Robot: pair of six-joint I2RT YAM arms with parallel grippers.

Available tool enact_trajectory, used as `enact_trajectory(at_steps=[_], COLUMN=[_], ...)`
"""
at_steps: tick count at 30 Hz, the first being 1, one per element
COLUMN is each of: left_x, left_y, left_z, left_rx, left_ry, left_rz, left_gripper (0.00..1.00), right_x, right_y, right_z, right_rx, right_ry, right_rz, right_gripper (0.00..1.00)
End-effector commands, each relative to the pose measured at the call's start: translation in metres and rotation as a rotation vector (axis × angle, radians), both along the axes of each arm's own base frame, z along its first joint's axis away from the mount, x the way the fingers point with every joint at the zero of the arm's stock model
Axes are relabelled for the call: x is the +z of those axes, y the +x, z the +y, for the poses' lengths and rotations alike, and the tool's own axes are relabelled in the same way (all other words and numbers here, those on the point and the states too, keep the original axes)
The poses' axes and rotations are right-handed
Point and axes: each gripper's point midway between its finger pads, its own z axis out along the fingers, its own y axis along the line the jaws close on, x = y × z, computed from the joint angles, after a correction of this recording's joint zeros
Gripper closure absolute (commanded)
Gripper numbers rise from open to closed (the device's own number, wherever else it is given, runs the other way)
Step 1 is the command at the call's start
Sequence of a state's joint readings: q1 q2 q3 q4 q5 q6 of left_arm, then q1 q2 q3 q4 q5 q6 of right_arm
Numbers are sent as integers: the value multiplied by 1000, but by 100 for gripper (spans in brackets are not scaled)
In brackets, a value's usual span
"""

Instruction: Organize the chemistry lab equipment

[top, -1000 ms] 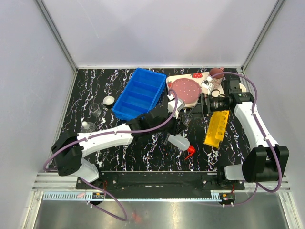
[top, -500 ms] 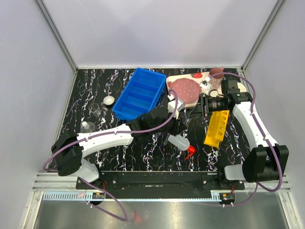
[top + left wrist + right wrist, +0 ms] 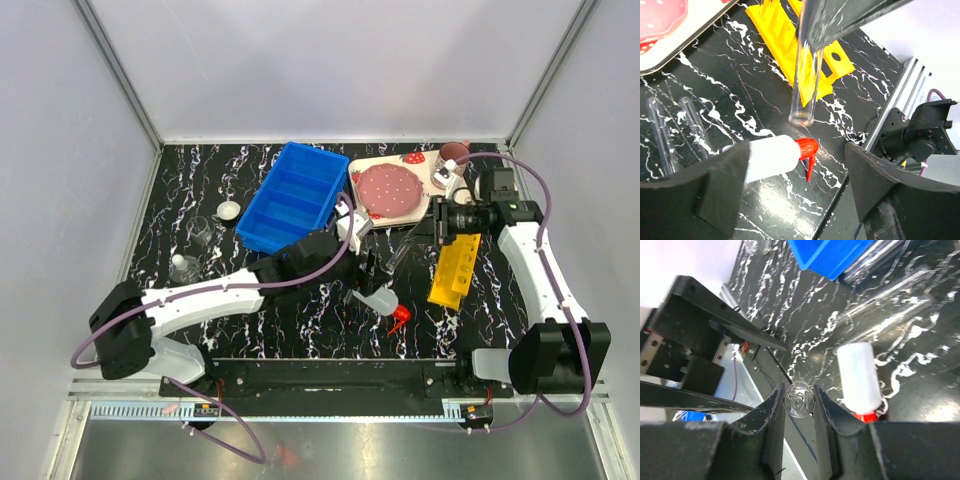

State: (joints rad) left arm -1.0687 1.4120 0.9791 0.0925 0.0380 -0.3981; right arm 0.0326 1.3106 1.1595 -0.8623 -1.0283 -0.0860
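Little seems done: the right claw (image 3: 799, 394) is clamped on one thin clear tube (image 3: 805, 85) left of the yellow rack (image 3: 455, 268) at 3 o'clock, the left claw (image 3: 797, 152) is apart and holds nothing, and the squeeze bottle (image 3: 378, 298) and beakers (image 3: 200, 232) lie loose on the counter (image 3: 300, 325).

Squeeze bottle (image 3: 376, 298) (red nozzle) lies sideways near yellow rack (image 3: 455, 268); clear tube (image 3: 804, 85) held above.

Black tabletop (image 3: 180, 190) veined white; blue bin (image 3: 293, 196) upper centre, yellow rack (image 3: 455, 268) at right, red nozzle (image 3: 399, 319) on the white bottle (image 3: 376, 298) (translucent).
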Motion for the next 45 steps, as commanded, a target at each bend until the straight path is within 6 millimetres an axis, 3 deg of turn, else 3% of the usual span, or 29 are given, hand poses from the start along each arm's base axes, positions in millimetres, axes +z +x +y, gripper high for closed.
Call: enact_trajectory(at_steps=[1, 7, 11, 20, 30, 45], left_x=[40, 18, -9, -31, -47, -51], left_y=[6, 10, 2, -13, -17, -18], left_z=[19, 72, 112, 162, 171, 168], left_rx=[77, 199, 265, 360, 380, 371], left_ry=[-117, -38, 5, -45, -48, -53], left_rz=[-64, -49, 9, 57, 81, 92], left_gripper=[16, 9, 9, 7, 7, 7], right_x=[9, 0, -8, -16, -38, -61], right_y=[15, 41, 66, 111, 124, 116], right_z=[-30, -81, -120, -160, -178, -175], right_rx=[-113, -301, -451, -581, -617, -597], right_ry=[-46, -310, -487, -649, -712, -683], right_rz=[-140, -335, -438, -566, -531, -471], right_gripper=[75, 74, 74, 73, 73, 72])
